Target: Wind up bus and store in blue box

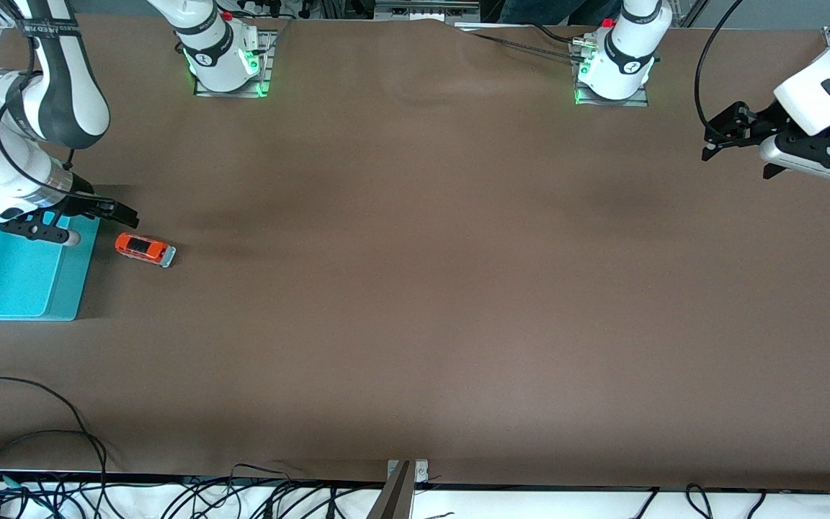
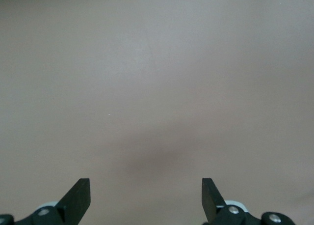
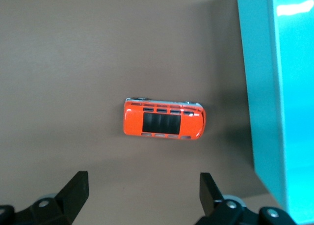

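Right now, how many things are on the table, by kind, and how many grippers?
Toy bus: 1
Blue box: 1
Grippers: 2, the right gripper above the box's edge beside the bus and the left gripper waiting over bare table, both open
Total: 4

Bus (image 1: pixel 145 249) on table (image 1: pixel 415 288) beside box (image 1: pixel 4 281)

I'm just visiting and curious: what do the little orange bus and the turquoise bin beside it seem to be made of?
The bus: probably painted metal or hard plastic; its orange roof is smooth with a slight sheen, and the dark roof window looks glossy. Which of the two, the look leaves open.

The blue box: most likely moulded plastic; its walls are plain, evenly coloured and smooth, and a bright glare shows on it in the right wrist view.
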Tool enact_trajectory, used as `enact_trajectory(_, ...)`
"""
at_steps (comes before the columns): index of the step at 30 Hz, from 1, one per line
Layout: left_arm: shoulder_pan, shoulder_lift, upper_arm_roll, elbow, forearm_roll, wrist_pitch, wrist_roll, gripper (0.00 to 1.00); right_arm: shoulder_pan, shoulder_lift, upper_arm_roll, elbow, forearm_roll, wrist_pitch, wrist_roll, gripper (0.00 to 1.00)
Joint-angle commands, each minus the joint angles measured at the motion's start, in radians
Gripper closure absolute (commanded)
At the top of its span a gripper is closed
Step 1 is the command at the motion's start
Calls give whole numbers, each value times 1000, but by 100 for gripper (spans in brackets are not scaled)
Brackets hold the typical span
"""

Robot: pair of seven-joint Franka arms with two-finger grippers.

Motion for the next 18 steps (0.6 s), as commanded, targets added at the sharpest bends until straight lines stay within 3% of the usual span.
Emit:
enact_trajectory(1,27,-5,-41,10,-1,-18,-8,0,-8,-21,9,-29,-1,22,135,0)
enact_trajectory(6,28,-7,-59,14,29,-29,-8,0,-8,-7,9,-38,1,53,331,0)
enact_trajectory(11,30,-5,-61,14,34,-29,-9,0,-7,19,12,-77,-1,168,525,0)
enact_trajectory(18,28,-5,-59,14,37,-31,-9,0,-7,48,13,-110,-1,237,690,0)
